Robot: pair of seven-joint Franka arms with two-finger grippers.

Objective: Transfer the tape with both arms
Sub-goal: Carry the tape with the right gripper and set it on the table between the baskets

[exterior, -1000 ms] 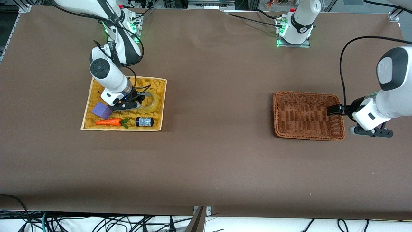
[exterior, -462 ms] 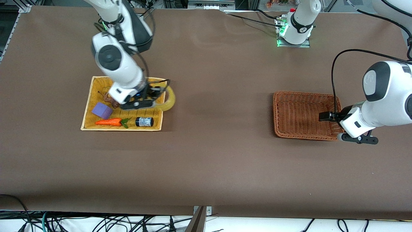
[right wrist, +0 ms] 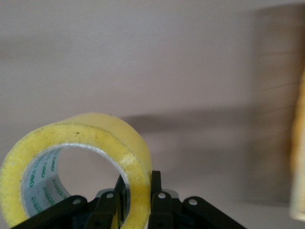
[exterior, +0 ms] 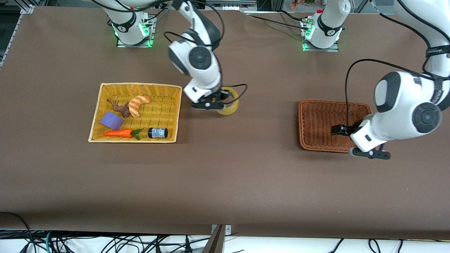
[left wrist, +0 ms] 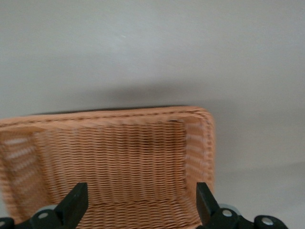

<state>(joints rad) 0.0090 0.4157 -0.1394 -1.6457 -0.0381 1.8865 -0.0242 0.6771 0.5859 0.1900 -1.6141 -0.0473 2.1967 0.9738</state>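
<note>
Right claw [exterior: 221,102], clamped through the wall of the tape [exterior: 229,102] and holding it over bare table between the two baskets: we judge we should carry it level toward the left claw [exterior: 336,130], fingers apart over the brown basket [exterior: 318,105].

tape [right wrist: 76,157] cut off by frame edge, jar label [exterior: 158,132] unreadable
</note>
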